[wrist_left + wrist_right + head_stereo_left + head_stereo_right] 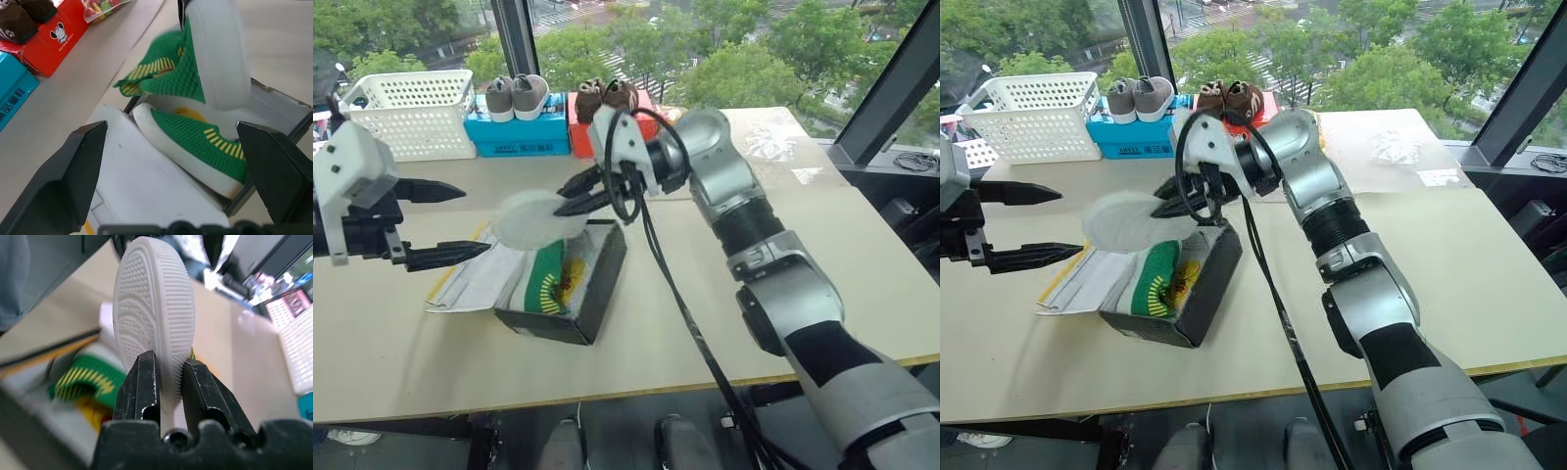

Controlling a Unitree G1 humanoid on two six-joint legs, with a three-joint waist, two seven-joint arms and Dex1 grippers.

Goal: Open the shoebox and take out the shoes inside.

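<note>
Box: the shoebox (570, 294) lies open on the tabletop (862, 284), just below the right gripper, its lid (475, 277) folded flat on the side toward the left gripper – opening looks done.
Right gripper: the right gripper (168, 382) is clamped on one of the shoes, its two black fingers (142, 387) pinching the pale sole edge; this lifted shoe (536, 217) hangs clear above the box, sole turned toward the wrist camera.
Second shoe: the other green shoe (195, 147) sits inside the box, directly beneath the lifted one, toe against the box wall.
Left gripper: the left gripper (431, 223) stands wide open and holds nothing, hovering beside the lid and near the lifted shoe, its fingers pointing toward it.
Done so far: lid open, one shoe out of the box and in the air – roughly the halfway mark by my reading.
Left to do: set the held shoe down on the tabletop, or pass it to the open left gripper, then take out the remaining shoe.
Beyond the right gripper: a blue box (517, 132) and an orange-red box (579, 125) with other shoes on top, and a white basket (411, 113) – not part of this task.
</note>
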